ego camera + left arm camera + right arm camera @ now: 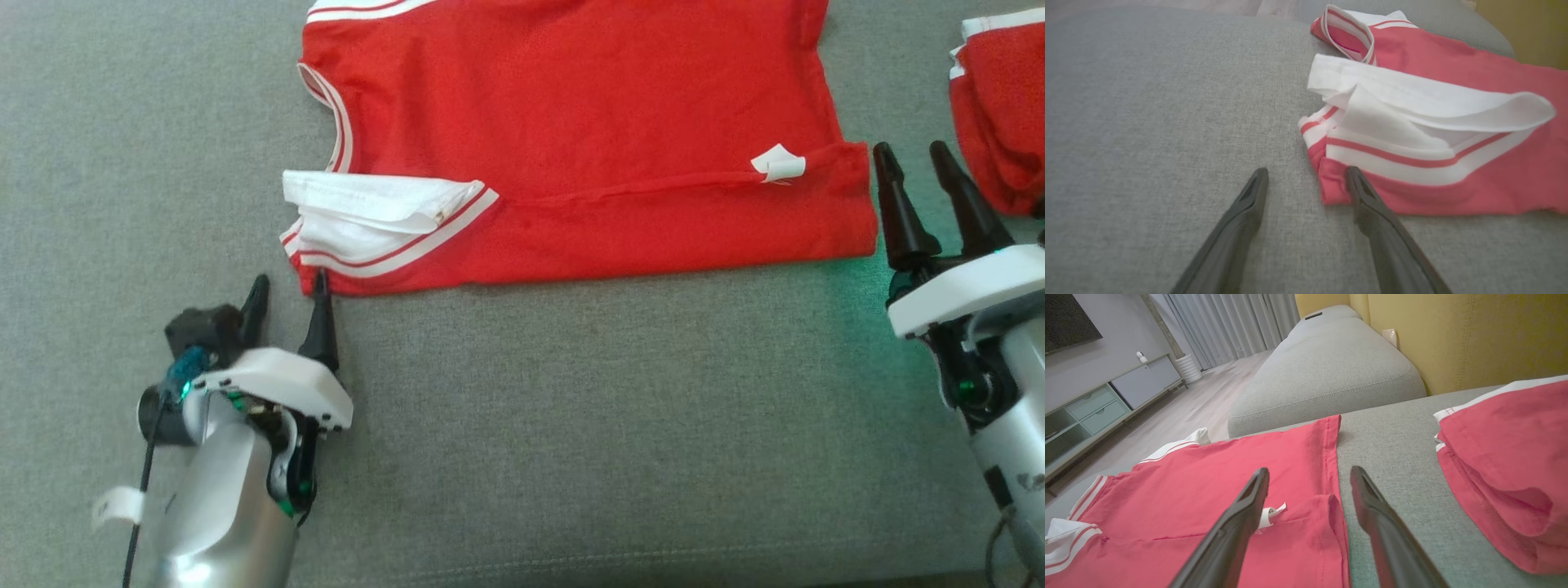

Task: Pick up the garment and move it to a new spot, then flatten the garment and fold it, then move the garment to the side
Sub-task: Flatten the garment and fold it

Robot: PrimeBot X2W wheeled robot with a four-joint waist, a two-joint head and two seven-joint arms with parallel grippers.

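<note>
Garment (588, 122) lies lengthwise between our pincers, collar (367, 204) toward the spread left pincer (291, 278), hem (853, 196) toward the spread right pincer (910, 147).

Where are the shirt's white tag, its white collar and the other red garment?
white tag (780, 163): head view, middle of the tag.
white collar (367, 198): head view, top flap of the collar.
other red garment (1000, 122): head view, its red upper face.

A folded red cloth (1000, 122) lies on the grey sofa (571, 425), yellow backrest (1494, 335) behind.
</note>
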